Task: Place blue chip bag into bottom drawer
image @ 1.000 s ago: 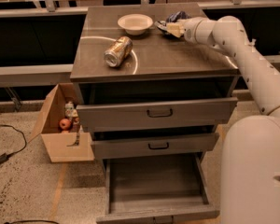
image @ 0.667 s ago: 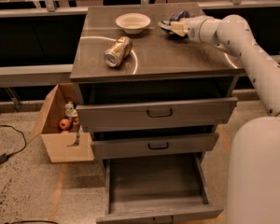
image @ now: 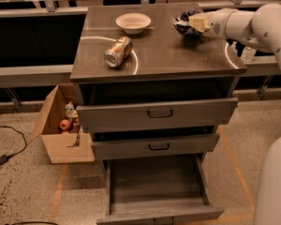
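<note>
While I monitor the single camera feed, the gripper [image: 195, 22] sits over the rear right part of the cabinet top [image: 178, 55], at the end of the white arm [image: 253, 25] that reaches in from the right edge.

1. Gripper state: it is clenched. Its tip is right against the bag [image: 181, 23], and it has the bag in its grasp.
2. Bag: dark blue and crumpled, at the rear right of the top, immediately left of the gripper. It is lifted off the surface.
3. Bowl [image: 133, 22]: white, upright, at the rear centre of the top, well apart from the bag.
4. Can [image: 118, 52]: gold-brown, lying on its side in front of the bowl, towards the left.
5. Bottom drawer [image: 154, 182]: pulled far out, with its grey floor exposed to the camera.
6. Middle drawer [image: 154, 146]: pulled out slightly; black handle visible.
7. Top drawer [image: 157, 112]: pulled out partly; black handle visible.
8. Box [image: 61, 146]: open cardboard, on the floor against the cabinet's left side, with small items inside.
</note>
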### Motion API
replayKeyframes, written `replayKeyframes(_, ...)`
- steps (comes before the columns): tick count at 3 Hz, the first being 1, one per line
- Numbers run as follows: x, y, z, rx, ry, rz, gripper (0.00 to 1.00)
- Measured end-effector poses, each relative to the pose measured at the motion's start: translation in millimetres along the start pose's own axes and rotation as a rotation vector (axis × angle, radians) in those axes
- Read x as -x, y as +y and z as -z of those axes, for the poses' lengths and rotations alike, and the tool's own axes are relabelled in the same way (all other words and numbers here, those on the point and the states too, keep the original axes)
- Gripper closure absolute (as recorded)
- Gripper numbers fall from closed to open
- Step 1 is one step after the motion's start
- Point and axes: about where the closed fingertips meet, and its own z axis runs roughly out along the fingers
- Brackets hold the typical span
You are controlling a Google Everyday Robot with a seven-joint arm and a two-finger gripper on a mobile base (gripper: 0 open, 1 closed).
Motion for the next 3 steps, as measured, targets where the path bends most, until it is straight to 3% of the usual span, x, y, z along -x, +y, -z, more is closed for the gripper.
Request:
replayKeyframes(1,7,32,43,0.133,0.026,-0.039,1.00)
replayKeyframes(2,0,49,48,0.198,0.058,-0.043,1.00)
replayKeyframes(3,0,49,48,0.198,0.058,-0.043,1.00)
